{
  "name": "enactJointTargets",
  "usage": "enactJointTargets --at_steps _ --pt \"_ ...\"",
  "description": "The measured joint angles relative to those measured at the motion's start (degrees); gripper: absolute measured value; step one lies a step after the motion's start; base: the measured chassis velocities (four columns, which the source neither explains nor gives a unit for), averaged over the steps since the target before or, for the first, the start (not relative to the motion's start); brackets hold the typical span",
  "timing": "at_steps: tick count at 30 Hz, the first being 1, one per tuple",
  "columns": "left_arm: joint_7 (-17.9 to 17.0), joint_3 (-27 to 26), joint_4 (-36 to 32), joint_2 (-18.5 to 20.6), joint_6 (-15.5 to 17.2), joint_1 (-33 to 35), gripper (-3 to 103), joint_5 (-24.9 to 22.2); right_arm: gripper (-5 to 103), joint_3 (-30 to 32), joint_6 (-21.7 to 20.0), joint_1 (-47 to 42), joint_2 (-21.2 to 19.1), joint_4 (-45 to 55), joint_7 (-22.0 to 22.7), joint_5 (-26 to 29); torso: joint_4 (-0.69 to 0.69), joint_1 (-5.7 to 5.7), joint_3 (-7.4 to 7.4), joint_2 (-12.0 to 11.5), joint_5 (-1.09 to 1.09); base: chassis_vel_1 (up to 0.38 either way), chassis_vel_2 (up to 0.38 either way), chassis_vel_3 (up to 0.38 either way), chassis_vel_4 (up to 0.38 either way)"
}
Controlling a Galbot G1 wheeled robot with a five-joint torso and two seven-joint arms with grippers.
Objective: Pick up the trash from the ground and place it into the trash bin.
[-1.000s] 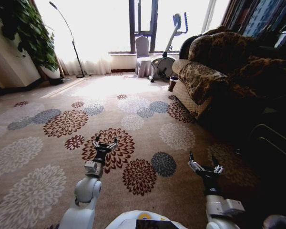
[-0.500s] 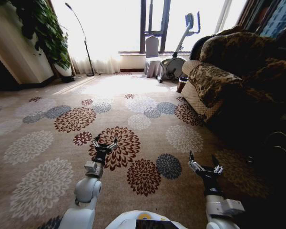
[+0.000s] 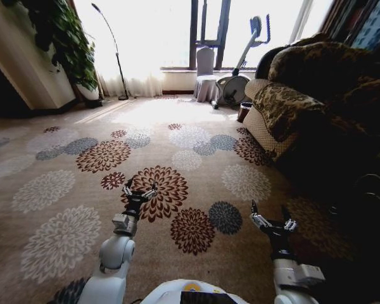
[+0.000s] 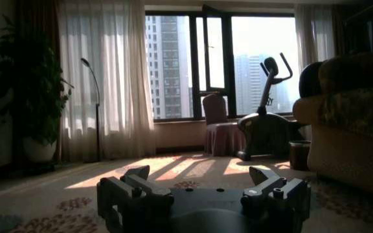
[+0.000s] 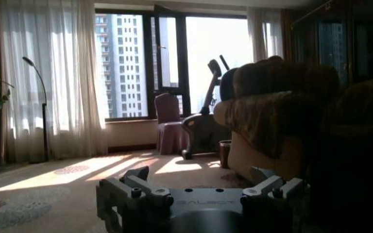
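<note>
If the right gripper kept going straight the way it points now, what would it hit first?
Probably the sofa. The right gripper, fingers open, points across bare carpet toward the sofa's near end, though depth is hard to judge.

I see my 2 arms as silvery-white rounded shells with grey joints. Each black claw, left claw (image 3: pixel 139 188) and right claw (image 3: pixel 270 214), carries silver screws. The right one reads "GALBOT".

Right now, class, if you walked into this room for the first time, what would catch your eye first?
The flower-patterned carpet fills the floor, lit by bright windows at the far wall. The left gripper and right gripper hover low in front, jaws open and empty. A patterned sofa lines the right side, with an exercise bike beyond it near the window.
</note>
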Motion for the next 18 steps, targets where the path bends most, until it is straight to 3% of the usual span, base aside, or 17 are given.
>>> enactJointTargets --at_steps 18 --pt "0.0 0.0 0.0 0.0 0.0 0.01 100 0.0 100 0.0 0.0 -0.01 0.0 0.0 0.0 0.0 0.0 0.0 -0.01 0.0 0.0 0.294 -0.317 -0.309 0.315"
